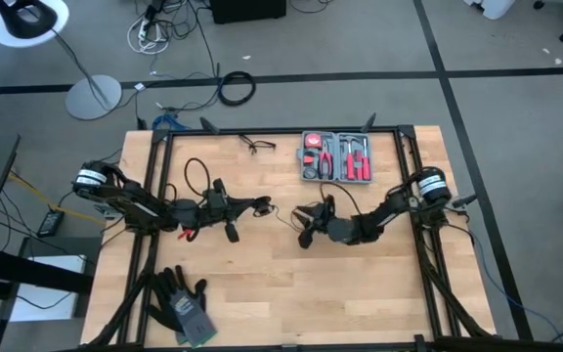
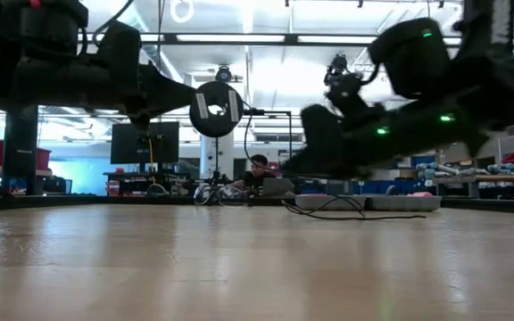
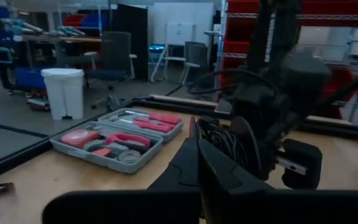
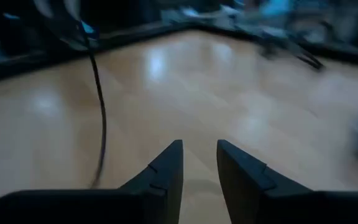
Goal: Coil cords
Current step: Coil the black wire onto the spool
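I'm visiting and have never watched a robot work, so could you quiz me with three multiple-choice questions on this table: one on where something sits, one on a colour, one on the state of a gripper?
1. Where does the tool case sit?
A. at the far edge, on the right arm's half of the table
B. at the near edge by the gloves
C. on the floor

2. What colour are most tool handles in that case?
A. green
B. red
C. yellow

3. How do the right gripper fingers stand?
A. clamped on a glove
B. apart, with nothing between them
C. pressed tight together

Answers:
1 A: the high view shows the case at the table's far edge, while the gloves lie at the near left corner.
2 B: the left wrist view shows red handles in the grey tray.
3 B: the right wrist view shows a gap with bare table behind; the thin cable hangs off to one side.
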Tool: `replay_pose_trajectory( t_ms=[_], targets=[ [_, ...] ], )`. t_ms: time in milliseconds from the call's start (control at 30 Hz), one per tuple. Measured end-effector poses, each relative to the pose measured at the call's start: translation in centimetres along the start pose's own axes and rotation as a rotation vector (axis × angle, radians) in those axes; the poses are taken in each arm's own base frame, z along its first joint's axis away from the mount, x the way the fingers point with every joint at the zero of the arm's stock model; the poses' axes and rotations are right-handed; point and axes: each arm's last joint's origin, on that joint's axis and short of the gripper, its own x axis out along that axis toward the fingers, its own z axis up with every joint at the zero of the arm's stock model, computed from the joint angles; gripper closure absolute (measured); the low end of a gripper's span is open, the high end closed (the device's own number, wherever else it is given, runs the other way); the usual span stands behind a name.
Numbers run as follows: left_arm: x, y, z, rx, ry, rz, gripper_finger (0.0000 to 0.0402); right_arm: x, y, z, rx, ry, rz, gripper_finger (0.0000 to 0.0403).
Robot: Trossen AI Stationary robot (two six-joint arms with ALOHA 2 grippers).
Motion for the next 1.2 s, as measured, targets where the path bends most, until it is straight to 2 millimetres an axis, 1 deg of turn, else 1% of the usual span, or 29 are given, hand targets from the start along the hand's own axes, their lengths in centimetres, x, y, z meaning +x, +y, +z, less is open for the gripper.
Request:
replay_pose_trajectory(
  t_ms=[100, 167, 267, 400, 467, 533, 667, 767, 900, 1100, 1200],
  targets=[
    [0.2, 0.2, 0.0, 0.000, 0.006, -0.041, 0.0402, 1.6, -0.4, 0.9, -0.081, -0.024, 0.110, 0.0305],
    [0.3, 0.5, 0.0, 0.000, 0.009, -0.067, 0.0402, 2.4, -1.4, 1.8, -0.086, -0.044, 0.129, 0.0305],
    [0.7, 1.3, -0.3, 0.008, 0.036, -0.090, 0.0402, 3.2, -3.6, 3.6, -0.100, -0.072, 0.166, 0.0305],
    [1.2, 2.8, -0.4, -0.003, 0.061, -0.109, 0.0402, 4.0, -6.9, 5.2, -0.106, -0.043, 0.299, 0.0311],
    [1.3, 3.4, -0.4, 0.001, 0.063, -0.127, 0.0402, 4.4, -7.9, 5.8, -0.102, -0.016, 0.355, 0.0314],
    [1.5, 4.0, -0.3, 0.027, 0.062, -0.139, 0.0402, 4.7, -8.4, 6.0, -0.103, 0.014, 0.398, 0.0316],
    [2.3, 4.6, 0.3, 0.053, 0.036, -0.148, 0.0402, 5.1, -7.7, 6.7, -0.134, -0.006, 0.460, 0.0316],
    [2.9, 4.9, 0.7, 0.070, 0.020, -0.149, 0.0402, 5.5, -7.1, 7.1, -0.177, -0.021, 0.474, 0.0317],
    [3.5, 4.9, 0.9, 0.077, 0.032, -0.169, 0.0402, 5.8, -6.7, 7.7, -0.179, -0.041, 0.479, 0.0320],
    [3.6, 4.8, 1.0, 0.071, 0.029, -0.204, 0.0402, 5.8, -6.6, 7.8, -0.166, -0.041, 0.484, 0.0322],
    [3.6, 4.8, 0.9, 0.066, 0.030, -0.204, 0.0402, 5.8, -6.5, 7.7, -0.169, -0.040, 0.488, 0.0331]
  ],
)
